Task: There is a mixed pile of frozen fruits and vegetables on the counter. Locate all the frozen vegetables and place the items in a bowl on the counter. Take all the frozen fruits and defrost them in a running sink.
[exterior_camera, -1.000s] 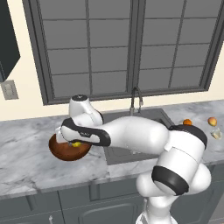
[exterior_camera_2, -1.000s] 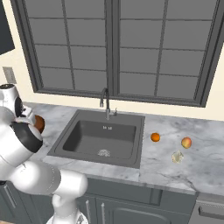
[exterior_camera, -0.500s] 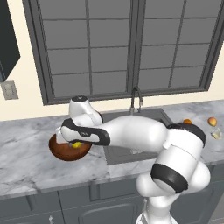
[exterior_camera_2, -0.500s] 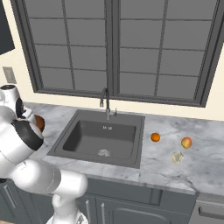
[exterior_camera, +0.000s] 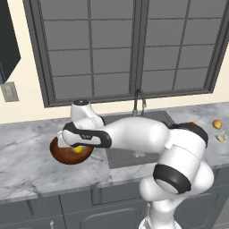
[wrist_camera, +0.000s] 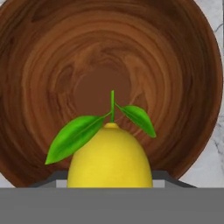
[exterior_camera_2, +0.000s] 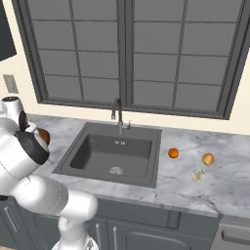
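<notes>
**Gripper over the bowl with the yellow piece between its jaws**

Gripper (exterior_camera: 78,150) is seen hanging over the brown wooden bowl (exterior_camera: 60,155), jaws narrowed onto the yellow piece (wrist_camera: 110,159), a lemon-like thing with a stalk and two green leaves. The piece appears held just above the bowl's inside, not yet let go; whether it touches the wood cannot be told.

Progress, as judged: a fruit is at the bowl but not released, so nothing is counted as done. Left to do: release of the yellow piece in the sink, transfer of the whitish lump (exterior_camera_2: 197,175) to the bowl, and transfer of the orange ball (exterior_camera_2: 173,153) and the orange-red ball (exterior_camera_2: 208,159) to the sink (exterior_camera_2: 112,155). No water is seen running from the faucet (exterior_camera_2: 116,111), so that step looks open too.

Places relative to the gripper: the bowl lies directly beneath it; the sink sits to one side along the counter (exterior_camera: 27,156), near; the three remaining pieces lie well apart from it, beyond the far side of the sink.

Views compared: the hand view gives the bowl's wood grain and the held piece close up, with its leaves, which neither base view resolves. The left base view shows the arm bent over the bowl and a yellow spot inside the rim. The right base view lays out the sink basin, its drain and all three remaining pieces clearly, while the bowl is mostly hidden behind the arm there.
</notes>
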Controlling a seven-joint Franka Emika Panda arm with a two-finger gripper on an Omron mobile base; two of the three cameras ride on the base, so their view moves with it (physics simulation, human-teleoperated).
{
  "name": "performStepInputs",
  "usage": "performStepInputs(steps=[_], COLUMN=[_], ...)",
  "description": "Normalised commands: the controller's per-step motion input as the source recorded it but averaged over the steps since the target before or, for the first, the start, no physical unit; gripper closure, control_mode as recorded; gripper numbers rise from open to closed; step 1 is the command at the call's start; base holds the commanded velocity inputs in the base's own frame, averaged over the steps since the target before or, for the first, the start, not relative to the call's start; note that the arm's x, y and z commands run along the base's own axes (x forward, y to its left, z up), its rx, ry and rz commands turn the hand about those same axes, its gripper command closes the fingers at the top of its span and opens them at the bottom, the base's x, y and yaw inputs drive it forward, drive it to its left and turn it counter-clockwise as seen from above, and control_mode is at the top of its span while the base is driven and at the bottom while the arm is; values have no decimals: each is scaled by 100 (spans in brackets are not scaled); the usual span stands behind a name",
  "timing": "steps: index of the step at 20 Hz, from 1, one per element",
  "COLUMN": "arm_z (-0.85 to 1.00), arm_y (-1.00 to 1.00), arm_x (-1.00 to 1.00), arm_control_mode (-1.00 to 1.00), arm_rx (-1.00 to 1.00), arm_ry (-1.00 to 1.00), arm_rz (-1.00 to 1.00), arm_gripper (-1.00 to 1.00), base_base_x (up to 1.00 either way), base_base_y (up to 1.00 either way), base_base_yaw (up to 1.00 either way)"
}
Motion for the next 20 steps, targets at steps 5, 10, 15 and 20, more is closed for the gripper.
performStepInputs(steps=[5, 10, 15, 20], arm_z=[-8, -4, 0, -2], arm_y=[10, 10, 2, 2], arm_x=[2, 0, 2, 8], arm_control_mode=[-100, -100, -100, -100], arm_rx=[0, 0, 0, 0], arm_ry=[2, 1, 1, 0], arm_rz=[-5, -5, -4, -4], arm_gripper=[100, 100, 100, 100], base_base_x=[0, 0, 0, 0], base_base_y=[0, 0, 0, 0], base_base_yaw=[0, 0, 0, 0])
